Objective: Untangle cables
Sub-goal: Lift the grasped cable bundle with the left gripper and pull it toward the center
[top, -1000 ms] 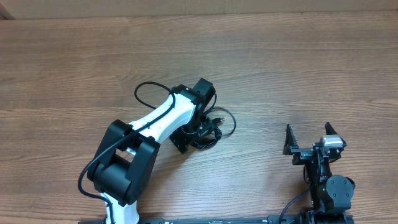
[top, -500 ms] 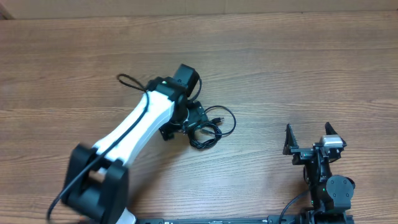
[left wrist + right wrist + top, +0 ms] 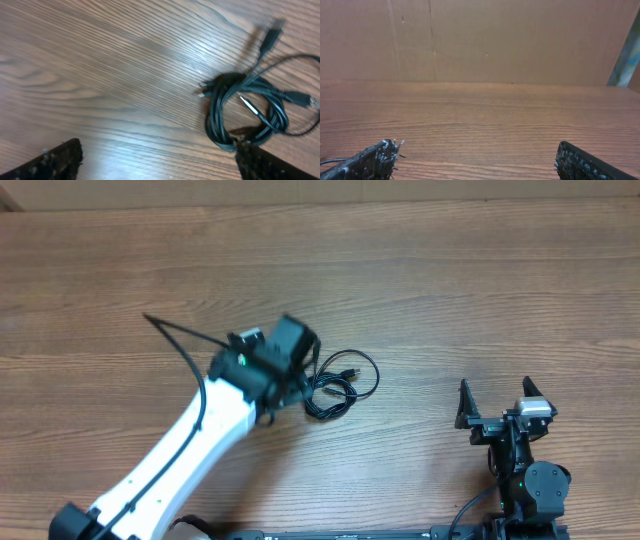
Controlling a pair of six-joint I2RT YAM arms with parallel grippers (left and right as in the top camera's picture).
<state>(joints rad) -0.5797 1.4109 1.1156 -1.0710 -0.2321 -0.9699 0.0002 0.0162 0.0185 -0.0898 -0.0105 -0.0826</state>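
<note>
A wood-grain surface (image 3: 450, 280) is carrying a small tangle of thin black cables (image 3: 338, 385), which is lying flat on it just right of the middle of the overhead frame. The cords are overlapping in loose loops, the widest one spreading to the right. In the left wrist view the bundle is sitting at the right, with plug ends (image 3: 270, 37) poking out toward the upper right.

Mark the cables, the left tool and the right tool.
cables (image 3: 229, 81): left wrist view, top of coil.
left tool (image 3: 156, 150): left wrist view, midway between fingertips.
right tool (image 3: 495, 394): overhead view, midway between fingertips.
</note>
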